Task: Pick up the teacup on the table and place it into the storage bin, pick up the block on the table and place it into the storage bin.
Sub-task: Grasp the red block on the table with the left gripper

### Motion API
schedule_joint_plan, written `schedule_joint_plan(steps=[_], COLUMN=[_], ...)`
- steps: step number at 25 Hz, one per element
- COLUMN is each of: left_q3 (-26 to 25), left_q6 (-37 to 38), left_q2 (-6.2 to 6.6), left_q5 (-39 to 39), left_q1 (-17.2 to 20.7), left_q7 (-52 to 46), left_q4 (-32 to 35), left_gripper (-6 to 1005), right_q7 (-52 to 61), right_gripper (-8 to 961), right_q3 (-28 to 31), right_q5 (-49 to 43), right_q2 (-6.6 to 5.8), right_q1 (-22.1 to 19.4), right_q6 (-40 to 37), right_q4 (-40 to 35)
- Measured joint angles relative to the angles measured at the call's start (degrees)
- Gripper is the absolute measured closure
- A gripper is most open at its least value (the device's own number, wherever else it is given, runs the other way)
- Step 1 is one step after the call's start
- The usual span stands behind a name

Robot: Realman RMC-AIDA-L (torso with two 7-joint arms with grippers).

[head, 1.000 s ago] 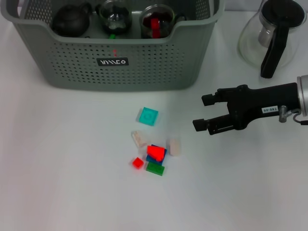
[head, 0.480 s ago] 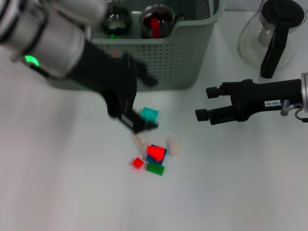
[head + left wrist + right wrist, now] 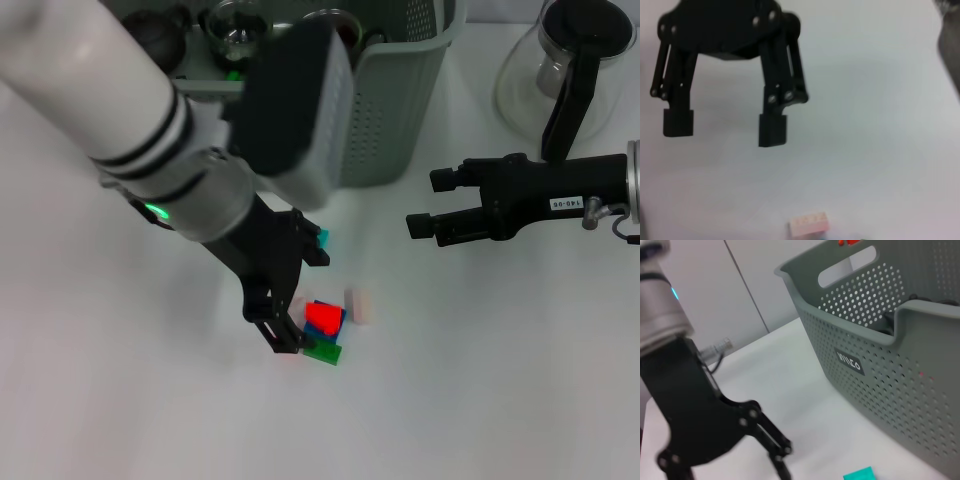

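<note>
Over the block pile [image 3: 325, 325], at six o'clock from the bin [image 3: 400, 110], our left gripper [image 3: 290, 295] hangs wide open and empty; crowded blocks could scatter. Our right gripper [image 3: 425, 205] waits open and empty at three o'clock.

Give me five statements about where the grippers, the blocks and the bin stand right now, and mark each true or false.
1. The left gripper is open above the pile of blocks. True.
2. The right gripper is shut on the pink block. False: it is open and empty, off to the right of the blocks, and the pink block lies on the table.
3. The red block sits on top of a blue block. True.
4. The storage bin is empty. False: dark teaware shows inside it.
5. The glass pot with a black handle stands inside the storage bin. False: it stands on the table, to the right of the bin.
</note>
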Motion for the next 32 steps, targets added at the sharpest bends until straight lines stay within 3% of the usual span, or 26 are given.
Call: schedule_joint_plan(steps=[7, 18, 25, 32], left_q3=[9.62, 16.66, 17.39, 19.78], left_q6=[-6.44, -10.32, -11.41, -13.13], left_q2=[-0.06, -0.23, -0.23, -0.23], left_q5=[4.26, 4.62, 5.15, 7.12], left_q1=[-2.23, -5.43, -5.93, -6.06], left_q7=[-2.93, -7.06, -7.55, -9.88], left_q4=[-4.02, -7.39, -7.60, -7.85], left_gripper=[83, 85, 114, 480], right_q7=[-0.34, -0.82, -1.24, -1.41], right_gripper=[13, 13, 13, 12], right_q3=[-0.02, -0.02, -0.02, -0.02], right_q5=[0.00, -0.07, -0.17, -0.19], right_q2=[0.00, -0.02, 0.01, 0.01], right_q1=[-0.26, -0.62, -0.61, -0.60], right_q6=[0.13, 0.67, 0.68, 0.68], right_q4=[-0.01, -0.04, -0.03, 0.02])
